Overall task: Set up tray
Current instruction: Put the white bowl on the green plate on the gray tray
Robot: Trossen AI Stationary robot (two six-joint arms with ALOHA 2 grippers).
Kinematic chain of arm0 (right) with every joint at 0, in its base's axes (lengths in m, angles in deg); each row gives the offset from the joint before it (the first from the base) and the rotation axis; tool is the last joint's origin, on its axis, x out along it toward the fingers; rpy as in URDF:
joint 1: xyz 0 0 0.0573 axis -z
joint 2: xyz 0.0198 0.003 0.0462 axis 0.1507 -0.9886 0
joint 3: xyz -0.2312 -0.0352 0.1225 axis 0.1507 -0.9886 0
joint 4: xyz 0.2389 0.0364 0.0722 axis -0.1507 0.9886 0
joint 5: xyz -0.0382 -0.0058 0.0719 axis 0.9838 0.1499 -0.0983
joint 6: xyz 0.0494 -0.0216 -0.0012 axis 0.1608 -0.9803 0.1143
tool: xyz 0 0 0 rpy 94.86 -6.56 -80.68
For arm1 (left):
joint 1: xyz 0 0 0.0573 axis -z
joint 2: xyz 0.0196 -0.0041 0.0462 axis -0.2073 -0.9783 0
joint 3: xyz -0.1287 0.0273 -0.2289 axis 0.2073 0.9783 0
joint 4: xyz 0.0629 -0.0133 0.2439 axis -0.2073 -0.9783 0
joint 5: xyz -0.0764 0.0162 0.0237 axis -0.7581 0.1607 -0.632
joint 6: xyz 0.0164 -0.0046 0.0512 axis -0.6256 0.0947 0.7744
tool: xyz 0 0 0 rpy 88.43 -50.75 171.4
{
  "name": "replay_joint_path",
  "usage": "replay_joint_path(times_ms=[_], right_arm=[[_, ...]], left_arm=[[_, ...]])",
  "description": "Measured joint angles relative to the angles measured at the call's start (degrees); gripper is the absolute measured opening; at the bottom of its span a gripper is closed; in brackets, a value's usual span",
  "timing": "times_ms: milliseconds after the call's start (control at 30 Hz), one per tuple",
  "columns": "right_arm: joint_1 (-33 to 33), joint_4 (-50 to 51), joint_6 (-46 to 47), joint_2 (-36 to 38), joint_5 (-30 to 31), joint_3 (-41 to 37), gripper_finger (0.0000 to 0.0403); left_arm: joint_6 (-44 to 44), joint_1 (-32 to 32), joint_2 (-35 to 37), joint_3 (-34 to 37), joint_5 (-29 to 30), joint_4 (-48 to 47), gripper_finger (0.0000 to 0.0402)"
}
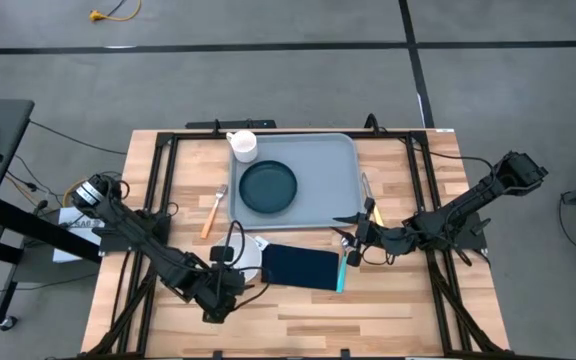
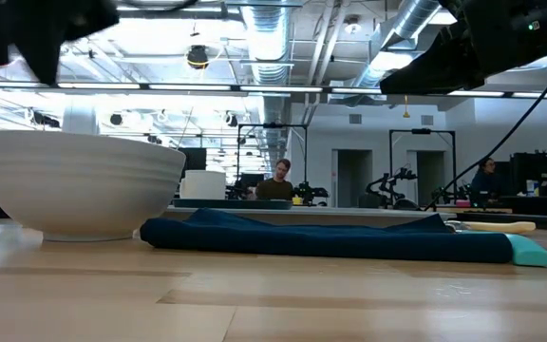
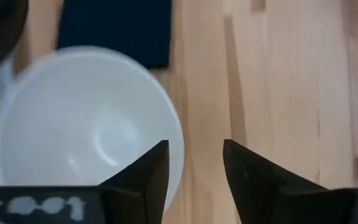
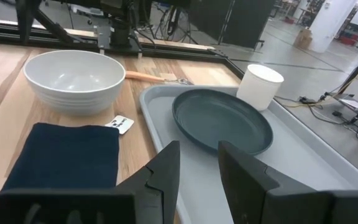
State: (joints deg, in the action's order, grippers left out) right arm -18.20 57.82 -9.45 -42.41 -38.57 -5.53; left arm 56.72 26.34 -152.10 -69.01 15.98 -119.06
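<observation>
The grey-blue tray (image 1: 318, 170) lies flat at the table's far middle. It holds a dark plate (image 1: 268, 187) and a white cup (image 1: 243, 146). A white bowl (image 1: 252, 254) stands on the wood near the tray, next to a folded navy napkin (image 1: 301, 266). My left gripper (image 3: 194, 149) is open and hovers over the bowl's rim (image 3: 176, 143), above it in the low view (image 2: 36, 28). My right gripper (image 4: 197, 155) is open and hovers at the tray's near right corner (image 1: 351, 228), touching nothing.
An orange-handled fork (image 1: 213, 210) lies left of the tray. A teal-handled utensil (image 1: 341, 272) lies at the napkin's right end, and a yellow-handled one (image 1: 368, 195) by the tray's right rim. Bare wood stretches along the table's near edge. People sit in the room behind (image 2: 278, 180).
</observation>
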Motion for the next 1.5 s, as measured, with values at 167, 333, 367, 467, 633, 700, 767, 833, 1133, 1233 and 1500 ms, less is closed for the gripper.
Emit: replay_joint_path(times_ms=[167, 333, 367, 467, 633, 700, 767, 833, 1133, 1233, 1500], right_arm=[[0.01, 0.02, 0.00, 0.00, 0.00, 0.00, 0.0102], [0.00, 0.00, 0.00, 0.00, 0.00, 0.00, 0.0102], [0.01, 0.00, 0.00, 0.00, 0.00, 0.00, 0.0102], [0.00, 0.00, 0.00, 0.00, 0.00, 0.00, 0.0102], [0.01, 0.06, -0.02, -0.04, 0.00, 0.00, 0.0102], [-0.01, -0.17, 0.00, -0.14, 0.00, 0.00, 0.0102], [0.01, -0.06, -0.04, -0.26, 0.00, -0.04, 0.0102], [-0.01, -0.36, 0.00, -0.24, 0.00, -0.02, 0.0102], [-0.01, -0.39, -0.04, -0.24, 0.00, -0.02, 0.0102], [0.01, -0.36, -0.04, -0.23, 0.01, -0.02, 0.0102], [-0.01, -0.37, -0.02, -0.22, 0.00, -0.02, 0.0102]], left_arm=[[-1.32, -1.36, -0.06, 2.44, -3.62, 3.33, 0.0139], [0.29, -1.20, -0.04, 2.42, -2.39, 2.80, 0.0139], [0.53, -1.20, -0.04, 2.42, -2.34, 2.34, 0.0139], [0.87, -1.26, -0.71, 2.36, -2.07, 1.76, 0.0139], [1.75, -1.55, -3.40, 2.38, -3.38, 0.84, 0.0139], [2.14, -1.71, -4.36, 2.38, -4.27, 0.66, 0.0139], [2.71, -1.73, -5.06, 2.38, -4.44, 0.65, 0.0139], [3.28, -1.79, -5.77, 2.33, -4.44, 0.29, 0.0139], [3.75, -2.14, -5.73, 2.33, -2.51, -0.74, 0.0139], [3.96, -2.10, -5.73, 2.33, -2.52, -0.68, 0.0139], [4.13, -2.10, -5.70, 2.33, -2.54, -0.74, 0.0139]])
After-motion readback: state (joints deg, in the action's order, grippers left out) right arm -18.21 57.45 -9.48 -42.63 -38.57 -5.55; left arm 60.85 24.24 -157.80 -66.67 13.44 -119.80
